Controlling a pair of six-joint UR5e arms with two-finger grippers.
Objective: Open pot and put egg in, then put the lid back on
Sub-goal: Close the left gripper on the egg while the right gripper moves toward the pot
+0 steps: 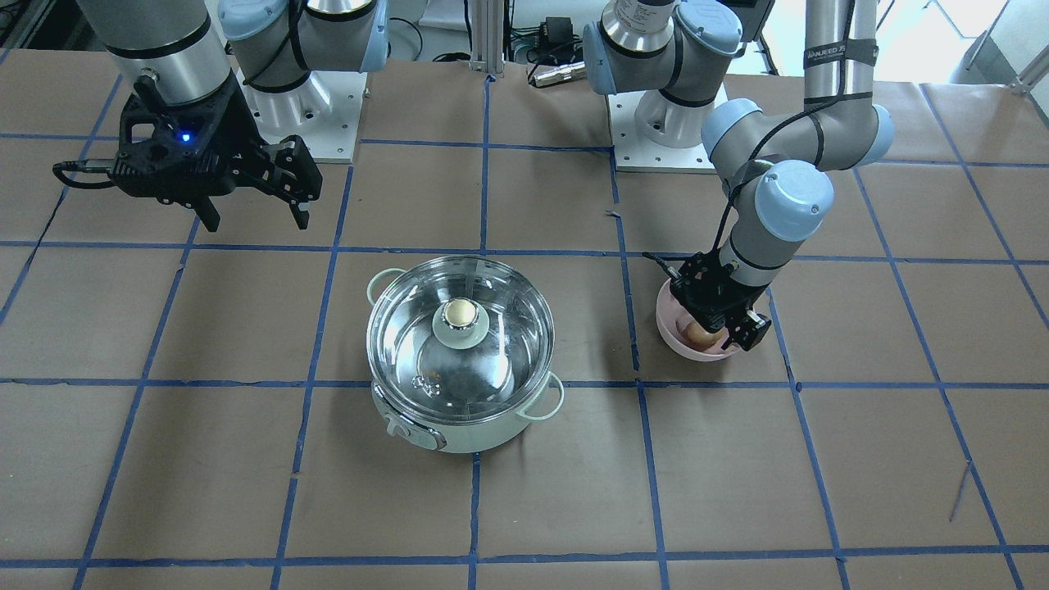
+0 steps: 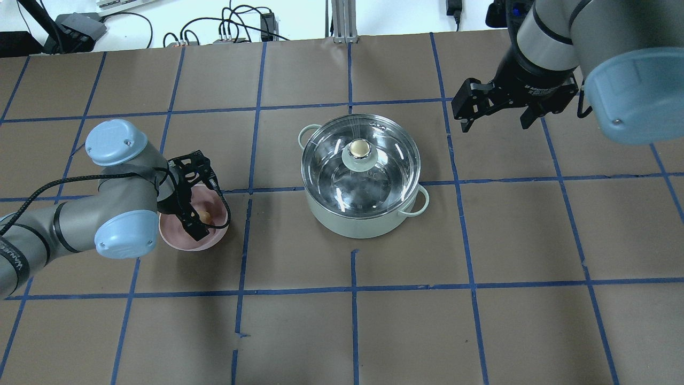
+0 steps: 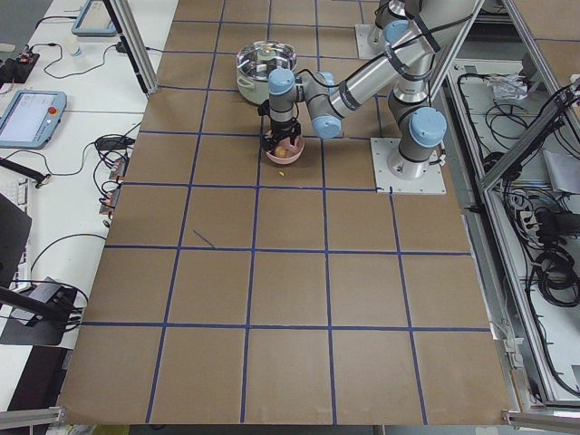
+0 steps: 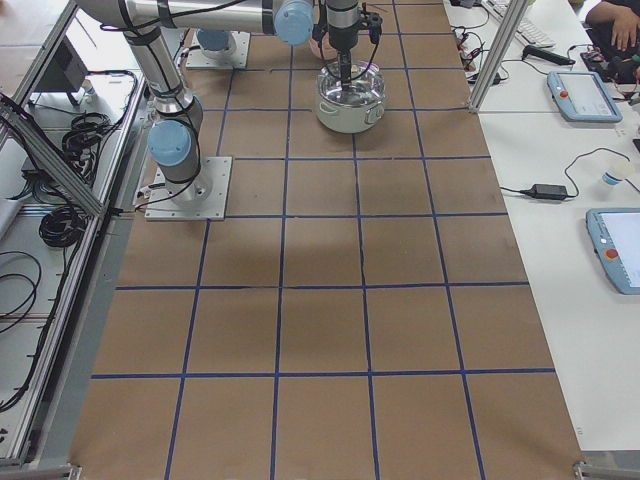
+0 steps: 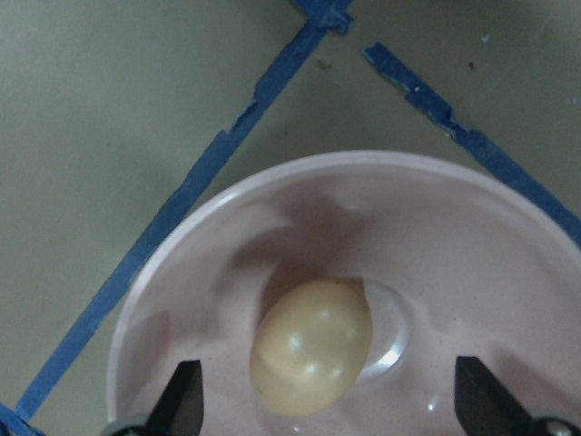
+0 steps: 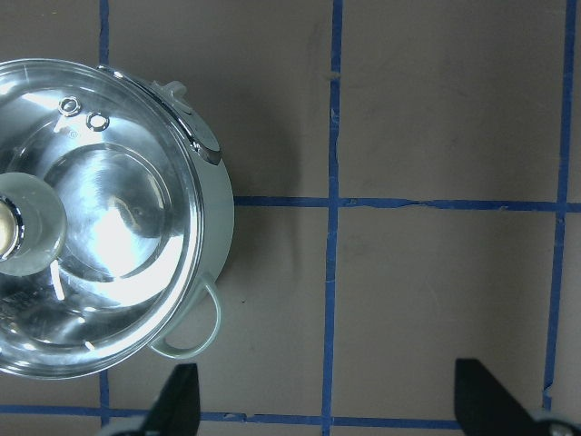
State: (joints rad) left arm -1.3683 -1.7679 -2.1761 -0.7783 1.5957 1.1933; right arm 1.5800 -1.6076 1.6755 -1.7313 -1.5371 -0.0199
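The pale mint-green pot [image 1: 467,430] stands mid-table with the clear glass lid [image 1: 492,360] on it, cream-gold knob [image 1: 460,312] on top; both also show in the overhead view, pot [image 2: 363,227] and lid [image 2: 374,182]. The tan egg [image 5: 311,345] lies in a pink bowl [image 5: 182,254]. My left gripper [image 5: 331,404] is open, lowered into the bowl [image 2: 179,243] with a finger on each side of the egg [image 2: 204,215], not closed on it. My right gripper [image 2: 496,124] is open and empty, held above the table beside the pot [image 6: 216,218].
The table is brown paper with a blue tape grid. Both arm bases [image 1: 668,123] stand at the robot's edge. Cables and boxes lie beyond the far table edge [image 2: 230,32]. The bowl [image 1: 680,344] sits about one grid square from the pot.
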